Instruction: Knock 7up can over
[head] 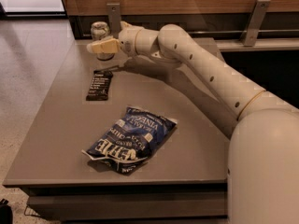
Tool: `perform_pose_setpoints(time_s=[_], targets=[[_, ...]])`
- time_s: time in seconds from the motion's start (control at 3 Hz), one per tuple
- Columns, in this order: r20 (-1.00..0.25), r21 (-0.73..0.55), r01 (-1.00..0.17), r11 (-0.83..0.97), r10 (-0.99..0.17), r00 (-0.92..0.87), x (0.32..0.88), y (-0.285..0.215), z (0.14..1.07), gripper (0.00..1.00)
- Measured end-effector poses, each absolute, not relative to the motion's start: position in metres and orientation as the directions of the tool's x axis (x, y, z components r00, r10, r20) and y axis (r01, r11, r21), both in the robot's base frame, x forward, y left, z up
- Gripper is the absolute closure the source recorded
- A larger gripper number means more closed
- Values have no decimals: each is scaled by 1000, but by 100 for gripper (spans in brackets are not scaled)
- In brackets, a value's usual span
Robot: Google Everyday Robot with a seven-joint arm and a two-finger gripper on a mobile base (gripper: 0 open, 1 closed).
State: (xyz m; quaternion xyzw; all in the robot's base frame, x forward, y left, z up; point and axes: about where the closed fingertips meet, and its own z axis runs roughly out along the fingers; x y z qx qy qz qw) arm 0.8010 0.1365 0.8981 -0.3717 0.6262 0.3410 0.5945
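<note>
Can: the small whitish-silver 7up can (99,33) with its shiny metal top stands upright at the far left corner of the grey-brown worktop (60,139), close under the wooden back wall.
End effector: my cream-coloured end effector (97,46) sits right in front of the can, across its lower body as I see it; I judge it touching or all but touching, though I cannot tell which.
Fingers: they are wide apart.
Direction: the can lies just behind the tip and a little toward the far edge; the arm reaches in from the right.
Axis: the can's long axis is vertical, the end effector runs roughly level, so the two cross at about a right angle.
Contact height: low to middle on the can, by my reading, which would favour sliding over tipping.
Next move, my guess: the open fingers should close around the can to grip it.
Bystanders: the dark flat snack bar (99,85) lies near, toward me; the crumpled blue chip bag (131,138) is well apart.
</note>
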Motion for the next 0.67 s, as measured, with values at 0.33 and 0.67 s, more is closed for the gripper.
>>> perform_pose_setpoints(time_s=[0.33,0.67], targets=[[-999,-12,-874,487,-45,-11,802,145,899,0],[-999,-7,-875,485,-40,-14,803,148,897,0]])
